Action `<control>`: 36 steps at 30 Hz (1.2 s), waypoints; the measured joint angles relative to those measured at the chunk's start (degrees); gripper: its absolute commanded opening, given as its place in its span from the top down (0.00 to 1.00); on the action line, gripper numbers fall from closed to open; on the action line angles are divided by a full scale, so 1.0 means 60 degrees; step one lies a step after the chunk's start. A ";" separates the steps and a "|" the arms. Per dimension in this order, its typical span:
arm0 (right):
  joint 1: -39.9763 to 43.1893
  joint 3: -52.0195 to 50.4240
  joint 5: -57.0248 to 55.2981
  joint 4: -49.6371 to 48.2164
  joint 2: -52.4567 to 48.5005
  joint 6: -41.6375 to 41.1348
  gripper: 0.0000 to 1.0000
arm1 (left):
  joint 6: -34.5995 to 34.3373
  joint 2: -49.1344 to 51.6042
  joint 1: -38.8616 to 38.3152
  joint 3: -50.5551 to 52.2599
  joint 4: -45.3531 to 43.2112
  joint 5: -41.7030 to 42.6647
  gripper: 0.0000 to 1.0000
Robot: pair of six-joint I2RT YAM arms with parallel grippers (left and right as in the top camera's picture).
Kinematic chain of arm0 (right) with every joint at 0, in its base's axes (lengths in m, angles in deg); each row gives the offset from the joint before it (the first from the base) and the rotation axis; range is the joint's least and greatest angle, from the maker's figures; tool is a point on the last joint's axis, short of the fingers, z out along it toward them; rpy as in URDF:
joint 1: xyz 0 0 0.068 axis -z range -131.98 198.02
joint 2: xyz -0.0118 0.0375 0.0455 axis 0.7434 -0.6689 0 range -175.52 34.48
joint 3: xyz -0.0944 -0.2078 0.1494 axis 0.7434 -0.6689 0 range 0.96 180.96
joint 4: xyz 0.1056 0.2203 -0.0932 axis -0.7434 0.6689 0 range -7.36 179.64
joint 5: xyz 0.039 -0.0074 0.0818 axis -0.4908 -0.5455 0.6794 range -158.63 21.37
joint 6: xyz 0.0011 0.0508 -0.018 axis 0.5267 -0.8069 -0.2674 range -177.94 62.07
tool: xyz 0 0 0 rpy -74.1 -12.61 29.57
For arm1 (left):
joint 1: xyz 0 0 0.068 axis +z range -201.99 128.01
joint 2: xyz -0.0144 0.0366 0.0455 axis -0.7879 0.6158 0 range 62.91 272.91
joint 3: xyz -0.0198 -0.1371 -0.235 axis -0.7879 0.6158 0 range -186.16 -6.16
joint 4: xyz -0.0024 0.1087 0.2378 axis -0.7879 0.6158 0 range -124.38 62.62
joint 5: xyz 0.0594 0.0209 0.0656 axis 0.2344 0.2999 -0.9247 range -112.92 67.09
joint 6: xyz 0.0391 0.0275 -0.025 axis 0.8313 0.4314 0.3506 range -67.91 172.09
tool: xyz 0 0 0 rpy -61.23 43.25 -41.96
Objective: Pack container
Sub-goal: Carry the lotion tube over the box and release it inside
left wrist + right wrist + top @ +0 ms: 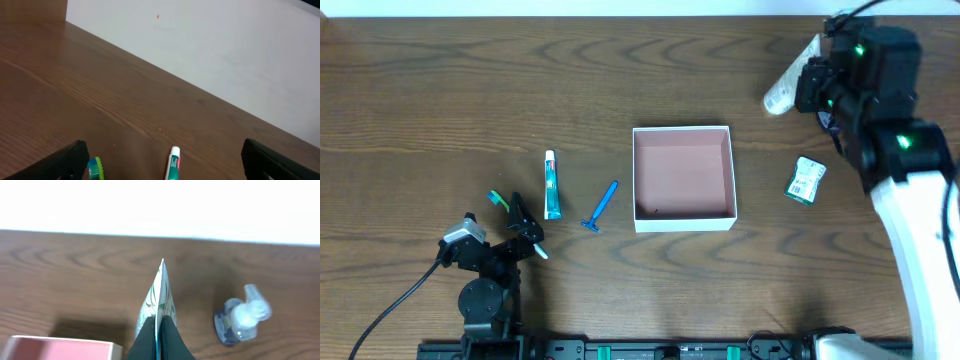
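The container (683, 176), a square white-walled box with a pinkish inside, sits empty at the table's centre; its corner shows in the right wrist view (60, 349). My right gripper (808, 78) is high at the far right, shut on a white squeeze tube with a green print (160, 292), also seen from overhead (786, 88). My left gripper (525, 230) is open and empty, low at the front left. Between its fingers (167, 172) lie a toothpaste tube (173, 165) and a green-and-blue toothbrush head (95, 169).
From overhead, the toothbrush (498, 199), toothpaste (551, 185) and a blue razor (601, 206) lie left of the container. A small green-and-white packet (806, 180) lies to its right. A clear pump bottle (240, 317) stands near the far edge, under my right arm.
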 measured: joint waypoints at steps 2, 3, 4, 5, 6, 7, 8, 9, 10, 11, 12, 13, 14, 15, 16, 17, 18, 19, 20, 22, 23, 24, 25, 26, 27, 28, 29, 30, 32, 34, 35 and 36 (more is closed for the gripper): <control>-0.0310 0.0051 -0.0164 0.0284 0.0561 -0.0113 0.99 | 0.0000 0.0000 0.0000 0.0000 0.0000 0.0004 0.02; -0.0470 0.0062 -0.0226 0.0433 0.0772 -0.0204 0.99 | 0.0000 0.0000 0.0000 0.0000 0.0000 0.0000 0.02; -0.0674 0.0066 -0.0288 0.0648 0.0984 -0.0335 0.99 | 0.0000 0.0000 0.0000 0.0000 0.0000 0.0004 0.02; -0.0845 0.0062 -0.0310 0.0783 0.1122 -0.0477 0.99 | 0.0000 0.0000 0.0000 0.0000 0.0000 0.0004 0.02; -0.1027 0.0062 -0.0324 0.0907 0.1220 -0.0616 0.99 | 0.0000 0.0000 0.0000 0.0000 0.0000 0.0000 0.02; -0.1257 0.0066 -0.0331 0.1013 0.1300 -0.0787 0.99 | 0.0000 0.0000 0.0000 0.0000 0.0000 0.0004 0.02; -0.1494 0.0062 -0.0317 0.1075 0.1348 -0.0984 0.99 | 0.0000 0.0000 0.0000 0.0000 0.0000 0.0004 0.02; -0.1719 0.0062 -0.0306 0.1107 0.1366 -0.1151 0.99 | 0.0000 0.0000 0.0000 0.0000 0.0000 0.0000 0.02; -0.1927 0.0062 -0.0280 0.1111 0.1373 -0.1319 0.99 | 0.0000 0.0000 0.0000 0.0000 0.0000 0.0000 0.02; -0.2171 0.0066 -0.0244 0.1111 0.1366 -0.1523 0.99 | 0.0000 0.0000 0.0000 0.0000 0.0000 0.0000 0.02; -0.2408 0.0062 -0.0219 0.1111 0.1348 -0.1723 0.99 | 0.0000 0.0000 0.0000 0.0000 0.0000 0.0004 0.02; -0.2623 0.0062 -0.0182 0.1111 0.1322 -0.1916 0.99 | 0.0000 0.0000 0.0000 0.0000 0.0000 0.0000 0.02; -0.2830 0.0062 -0.0175 0.1111 0.1290 -0.2084 0.99 | 0.0000 0.0000 0.0000 0.0000 0.0000 0.0000 0.02; -0.3034 0.0066 -0.0171 0.1107 0.1224 -0.2277 0.99 | 0.0000 0.0000 0.0000 0.0000 0.0000 0.0004 0.02; -0.3224 0.0062 -0.0189 0.1107 0.1144 -0.2448 0.99 | 0.0000 0.0000 0.0000 0.0000 0.0000 0.0004 0.02; -0.3410 0.0062 -0.0219 0.1104 0.1013 -0.2626 0.99 | 0.0000 0.0000 0.0000 0.0000 0.0000 0.0000 0.02; -0.3570 0.0062 -0.0255 0.1107 0.0871 -0.2772 0.99 | 0.0000 0.0000 0.0000 0.0000 0.0000 0.0000 0.02; -0.3719 0.0062 -0.0313 0.1104 0.0696 -0.2922 0.99 | 0.0000 0.0000 0.0000 0.0000 0.0000 0.0004 0.02; -0.3891 0.0062 -0.0401 0.1086 0.0474 -0.3082 0.99 | 0.0000 0.0000 0.0000 0.0000 0.0000 0.0000 0.02; -0.4171 0.0062 -0.0597 0.1035 0.0029 -0.3337 0.99 | 0.0000 0.0000 0.0000 0.0000 0.0000 0.0004 0.02; -0.4331 0.0066 -0.0743 0.1009 -0.0219 -0.3468 0.99 | 0.0000 0.0000 0.0000 0.0000 0.0000 0.0000 0.02; -0.4488 0.0062 -0.0889 0.0969 -0.0455 -0.3563 0.99 | 0.0000 0.0000 0.0000 0.0000 0.0000 0.0000 0.02; -0.4634 0.0062 -0.1042 0.0940 -0.0667 -0.3639 0.99 | 0.0000 0.0000 0.0000 0.0000 0.0000 0.0000 0.02; -0.4768 0.0062 -0.1166 0.0900 -0.0838 -0.3701 0.99 | 0.0000 0.0000 0.0000 0.0000 0.0000 0.0000 0.02; -0.4900 0.0062 -0.1311 0.0856 -0.0994 -0.3745 0.99 | 0.0000 0.0000 0.0000 0.0000 0.0000 0.0000 0.02; -0.5049 0.0062 -0.1475 0.0812 -0.1133 -0.3778 0.99 | 0.0000 0.0000 0.0000 0.0000 0.0000 0.0000 0.02; -0.5187 0.0062 -0.1643 0.0747 -0.1260 -0.3807 0.99 | 0.0000 0.0000 0.0000 -0.0004 0.0000 0.0000 0.02; -0.5348 0.0062 -0.1865 0.0641 -0.1395 -0.3836 0.99 | 0.0000 0.0000 0.0000 0.0000 0.0000 0.0000 0.02; -0.5523 0.0066 -0.2124 0.0488 -0.1559 -0.3858 0.99 | 0.0000 0.0000 0.0000 -0.0004 0.0000 0.0004 0.02; -0.5665 0.0062 -0.2371 0.0299 -0.1759 -0.3912 0.99 | 0.0000 0.0000 0.0000 0.0000 0.0000 0.0000 0.02; -0.5719 0.0062 -0.2473 0.0204 -0.1861 -0.3920 0.99 | 0.0000 0.0000 0.0000 0.0000 0.0000 0.0000 0.02; -0.5748 0.0062 -0.2554 0.0113 -0.1963 -0.3927 0.99 | 0.0000 0.0000 0.0000 0.0000 0.0000 0.0000 0.02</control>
